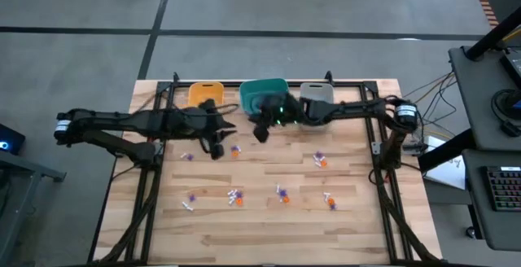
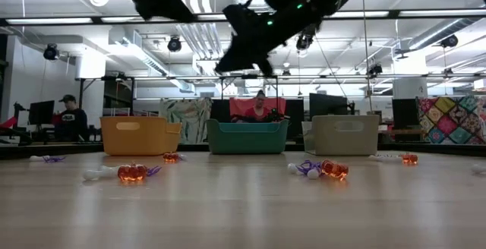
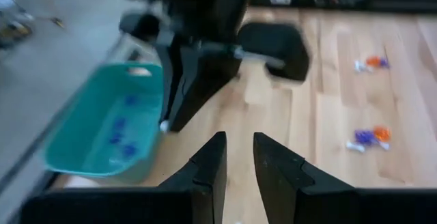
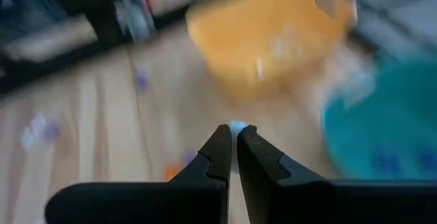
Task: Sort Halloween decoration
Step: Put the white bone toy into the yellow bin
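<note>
Orange trinket [image 2: 131, 173] nearest cam; R gripper [image 4: 232, 136] pinched on tiny white trinket [image 4: 237, 125] by teal bin [image 1: 264, 94]; L gripper [image 3: 237, 150] slightly open, empty.

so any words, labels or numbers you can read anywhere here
None can be read.
Yellow bin, teal bin, grey bin: no label shows.
Paper off the table's right edge: dark marks, too small to read.
Trinkets: no print visible.
</note>
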Robot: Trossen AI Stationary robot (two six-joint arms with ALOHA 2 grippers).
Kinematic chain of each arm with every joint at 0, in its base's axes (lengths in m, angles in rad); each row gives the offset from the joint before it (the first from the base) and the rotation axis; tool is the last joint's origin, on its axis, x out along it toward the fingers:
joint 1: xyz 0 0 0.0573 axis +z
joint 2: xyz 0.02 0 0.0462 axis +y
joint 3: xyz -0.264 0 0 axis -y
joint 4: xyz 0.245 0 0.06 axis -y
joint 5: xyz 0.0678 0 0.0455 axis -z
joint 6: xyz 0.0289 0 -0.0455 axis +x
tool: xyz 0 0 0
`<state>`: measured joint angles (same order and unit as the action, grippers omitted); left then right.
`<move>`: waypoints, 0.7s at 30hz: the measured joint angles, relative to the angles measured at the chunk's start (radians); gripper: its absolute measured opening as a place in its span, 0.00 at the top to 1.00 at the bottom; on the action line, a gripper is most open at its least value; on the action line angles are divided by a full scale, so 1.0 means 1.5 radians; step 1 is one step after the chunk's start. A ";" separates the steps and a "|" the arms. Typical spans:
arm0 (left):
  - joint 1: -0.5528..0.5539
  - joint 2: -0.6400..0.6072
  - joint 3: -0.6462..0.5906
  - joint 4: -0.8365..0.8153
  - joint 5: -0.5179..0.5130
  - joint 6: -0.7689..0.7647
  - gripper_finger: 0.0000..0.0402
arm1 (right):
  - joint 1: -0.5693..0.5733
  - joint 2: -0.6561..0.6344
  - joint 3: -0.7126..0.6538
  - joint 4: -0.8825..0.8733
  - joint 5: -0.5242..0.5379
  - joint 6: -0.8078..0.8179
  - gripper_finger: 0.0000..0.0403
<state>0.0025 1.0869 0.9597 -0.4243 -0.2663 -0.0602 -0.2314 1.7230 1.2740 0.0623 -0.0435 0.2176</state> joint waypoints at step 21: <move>0.000 -0.317 -0.216 0.217 -0.032 -0.037 0.86 | -0.078 0.377 0.373 0.205 -0.097 -0.134 0.97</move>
<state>0.0025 0.6120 0.6357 -0.0990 -0.3149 -0.1150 -0.3482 2.2881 1.8332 0.3700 -0.1887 0.0164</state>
